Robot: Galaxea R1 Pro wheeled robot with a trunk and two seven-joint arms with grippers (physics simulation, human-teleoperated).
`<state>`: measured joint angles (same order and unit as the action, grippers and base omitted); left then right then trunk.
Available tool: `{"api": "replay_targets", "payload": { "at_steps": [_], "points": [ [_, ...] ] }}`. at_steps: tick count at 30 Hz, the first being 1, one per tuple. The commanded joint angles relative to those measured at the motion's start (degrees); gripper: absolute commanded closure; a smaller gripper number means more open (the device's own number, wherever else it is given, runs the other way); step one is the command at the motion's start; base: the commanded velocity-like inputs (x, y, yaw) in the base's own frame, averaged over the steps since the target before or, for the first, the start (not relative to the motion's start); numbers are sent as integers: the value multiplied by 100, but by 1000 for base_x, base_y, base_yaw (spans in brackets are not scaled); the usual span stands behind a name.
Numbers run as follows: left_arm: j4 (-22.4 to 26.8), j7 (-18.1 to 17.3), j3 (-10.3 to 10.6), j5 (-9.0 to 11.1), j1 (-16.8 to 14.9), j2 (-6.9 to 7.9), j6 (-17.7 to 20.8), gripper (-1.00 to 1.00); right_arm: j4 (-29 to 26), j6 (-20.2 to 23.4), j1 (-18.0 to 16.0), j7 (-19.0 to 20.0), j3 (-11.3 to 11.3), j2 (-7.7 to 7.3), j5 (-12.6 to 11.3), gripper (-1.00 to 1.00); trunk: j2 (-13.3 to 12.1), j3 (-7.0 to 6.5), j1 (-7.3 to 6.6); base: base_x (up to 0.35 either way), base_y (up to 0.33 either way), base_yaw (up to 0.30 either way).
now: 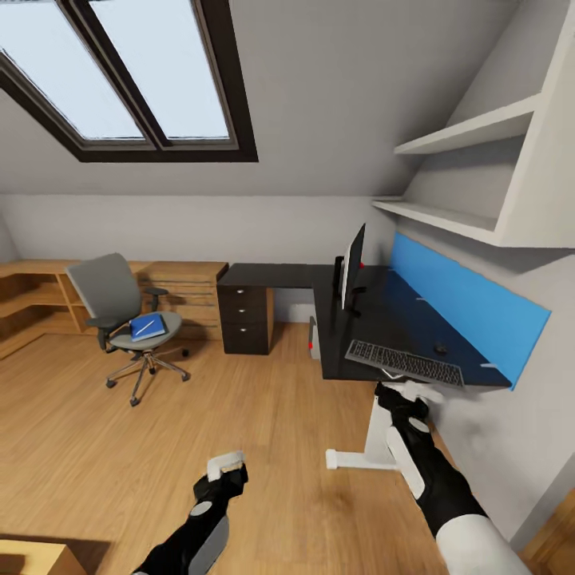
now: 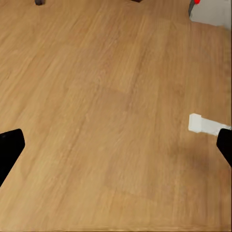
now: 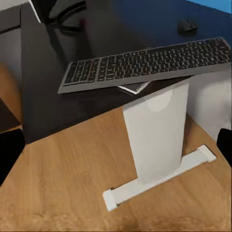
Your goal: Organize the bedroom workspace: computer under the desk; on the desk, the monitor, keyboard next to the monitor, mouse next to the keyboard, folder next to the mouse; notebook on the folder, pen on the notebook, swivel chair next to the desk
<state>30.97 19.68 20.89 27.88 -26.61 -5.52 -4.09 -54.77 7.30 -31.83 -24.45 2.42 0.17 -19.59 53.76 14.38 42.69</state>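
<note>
The black desk (image 1: 399,319) stands at the right with the monitor (image 1: 351,267) upright on it. The dark keyboard (image 1: 405,363) (image 3: 145,65) lies at the desk's near edge, partly overhanging it, and a thin white-edged sheet (image 3: 136,88) peeks out beneath it. Behind the keyboard sits the mouse (image 1: 440,349) (image 3: 187,25). A pale computer case (image 1: 315,337) stands under the desk. On the grey swivel chair (image 1: 120,307) at the left lies a blue folder (image 1: 148,326) with a pale pen-like stick on top. My right gripper (image 1: 407,391) hangs open just below the keyboard. My left gripper (image 1: 226,463) is open over the floor.
A white desk leg (image 3: 157,135) with a flat foot (image 1: 351,459) (image 2: 203,124) stands right in front of my right arm. A dark drawer unit (image 1: 246,315) and low wooden shelving (image 1: 48,295) line the back wall. White shelves (image 1: 471,132) hang above the desk. Wooden floor (image 1: 239,399) lies between me and the chair.
</note>
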Motion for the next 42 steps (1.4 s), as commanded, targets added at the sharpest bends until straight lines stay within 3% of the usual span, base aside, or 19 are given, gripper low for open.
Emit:
{"api": "replay_targets", "payload": {
  "at_steps": [1,2,3,4,8,11,12,13,15,18,22,42],
  "points": [
    [229,71,37,73,-7,7,257,-100,-70,406,-111,-108,-24,-2,-33,-100,-37,-8,-22,0,0,0],
    [652,123,19,84,-15,3,763,-100,-144,982,-303,-265,-131,5,-37,-100,-77,-26,-44,0,0,0],
    [1488,255,-94,130,-28,-13,1489,-100,-214,1668,-544,-566,-338,37,-49,-100,-77,-26,-44,0,0,0],
    [1816,351,-162,153,-31,-19,1682,-100,-227,1851,-604,-650,-389,54,-51,-100,-77,-26,-44,0,0,0],
    [2256,621,-261,216,-36,-9,1958,-100,-273,2131,-688,-769,-385,83,-49,-100,-77,-26,-44,0,0,0],
    [2312,674,-281,224,-37,63,1998,-100,-279,2158,-701,-771,-156,59,-26,-100,-77,-26,-44,0,0,0],
    [2335,699,-284,221,-37,297,2017,-100,-195,2156,-709,-510,360,-238,20,-100,-77,-26,-44,169,0,0],
    [2335,701,-282,217,-37,316,2017,-100,-136,2152,-710,-291,431,-357,22,-100,-77,-26,-44,225,0,0],
    [2335,702,-279,214,-37,328,2017,-100,-59,2149,-710,-10,475,-464,26,-100,-77,-26,-44,253,0,0],
    [2335,703,-272,206,-37,343,2018,-100,123,2144,-710,706,514,-624,40,-100,-77,-26,-44,294,0,0],
    [2328,708,-270,204,-37,347,2018,-100,207,2135,-711,1050,520,-738,48,-100,-77,-26,-44,314,0,0],
    [2187,721,-250,197,-37,337,2018,-100,203,2124,-711,1215,505,-821,47,-100,-77,-26,-44,311,-117,0]
  ]
}}
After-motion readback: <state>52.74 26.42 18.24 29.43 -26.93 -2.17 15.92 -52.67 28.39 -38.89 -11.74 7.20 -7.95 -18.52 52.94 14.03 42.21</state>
